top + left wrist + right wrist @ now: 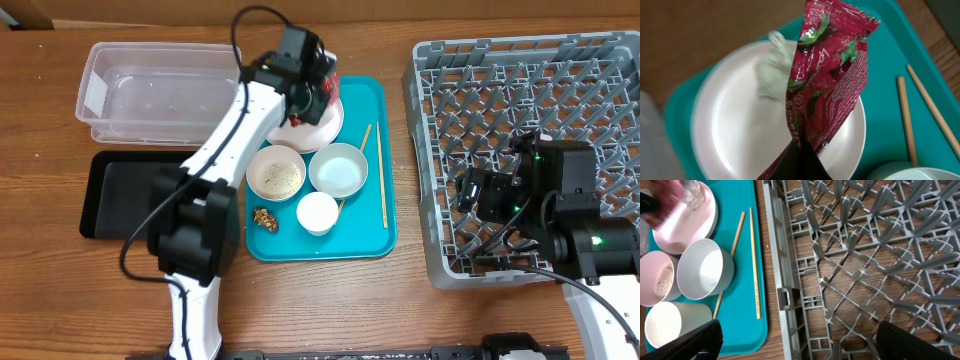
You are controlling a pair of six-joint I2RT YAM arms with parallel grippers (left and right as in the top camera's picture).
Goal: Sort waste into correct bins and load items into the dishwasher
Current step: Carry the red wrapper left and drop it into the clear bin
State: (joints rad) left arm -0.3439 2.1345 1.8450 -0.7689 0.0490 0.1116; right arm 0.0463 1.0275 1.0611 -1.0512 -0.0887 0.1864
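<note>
On your table (60, 300), the tub (160, 90) sits at the back left, with the shallow tray (110, 195) just in front of it. The serving tray (370, 235) lies mid-table, and the dish rack (500, 90) is to its right. At the back of the serving tray is the plate (740, 130). The paper scrap (772, 70) lies on it and the wrapper (830, 85) is held above it. In front of the plate stand the rice bowl (276, 175) on the left and the empty bowl (338, 170) on the right. Nearer you are the food lump (264, 218) and, to its right, the cup (317, 213). The chopsticks (383, 180) lie along the right side.

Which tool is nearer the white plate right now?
Left. The left tool hangs right above the plate, pinching the red wrapper; the right tool is off over the grey dish rack, beyond the teal tray.
</note>
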